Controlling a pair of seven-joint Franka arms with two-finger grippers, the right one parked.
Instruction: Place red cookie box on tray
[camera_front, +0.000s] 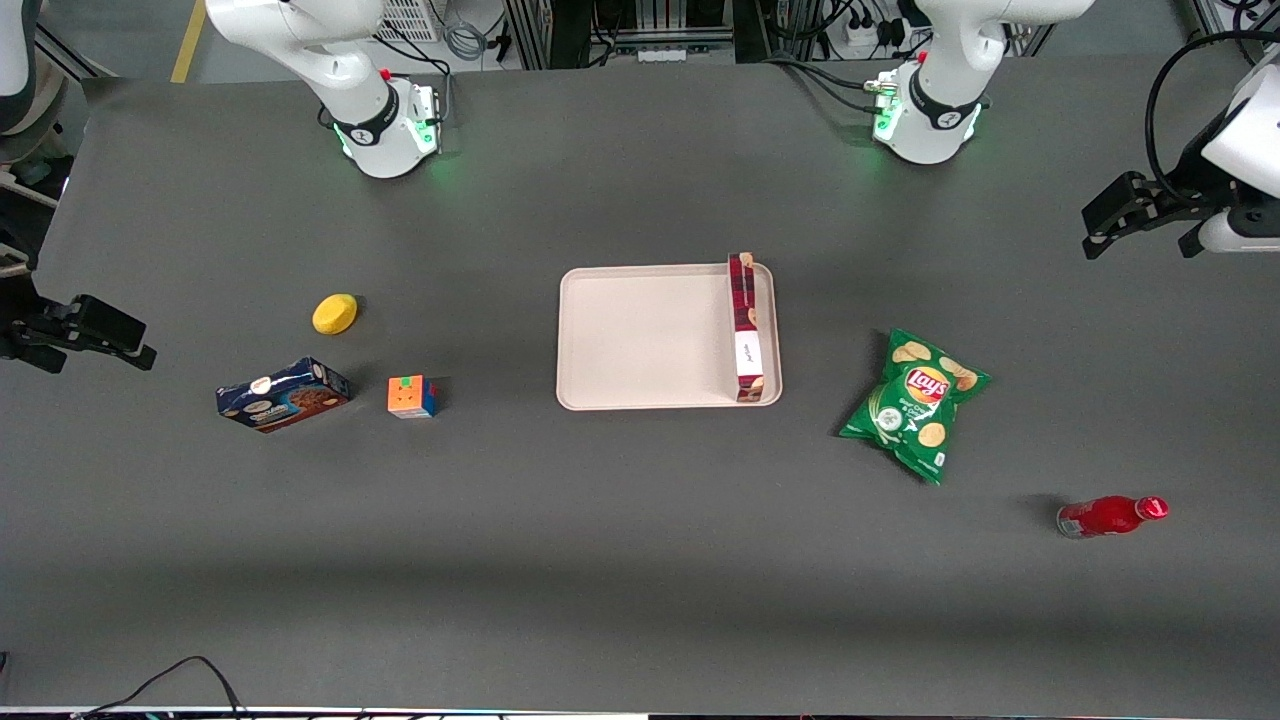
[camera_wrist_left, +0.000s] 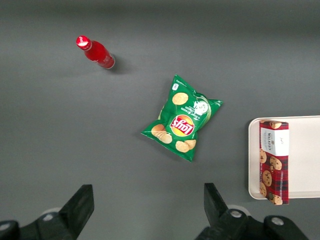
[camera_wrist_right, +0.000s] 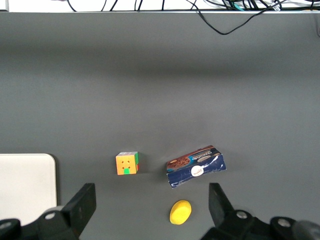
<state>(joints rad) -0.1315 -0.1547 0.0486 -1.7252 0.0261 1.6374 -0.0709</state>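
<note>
Plaid red cookie box (camera_front: 745, 327) stands edgewise inside tray (camera_front: 640, 340); gripper (camera_front: 1140, 215) jaws spread.

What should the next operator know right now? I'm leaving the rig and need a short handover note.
Gripper: open, holding nothing, raised off the table at the working arm's end, well away from the tray.
Red cookie box: on the tray, standing on its long edge along the tray's rim nearest the working arm, both ends inside the rim.
Done: the box is placed and released.
Left: nothing obvious; perhaps check that the box sits steady on its narrow edge.
Untouched nearby: green chip bag and red bottle on the table.
</note>
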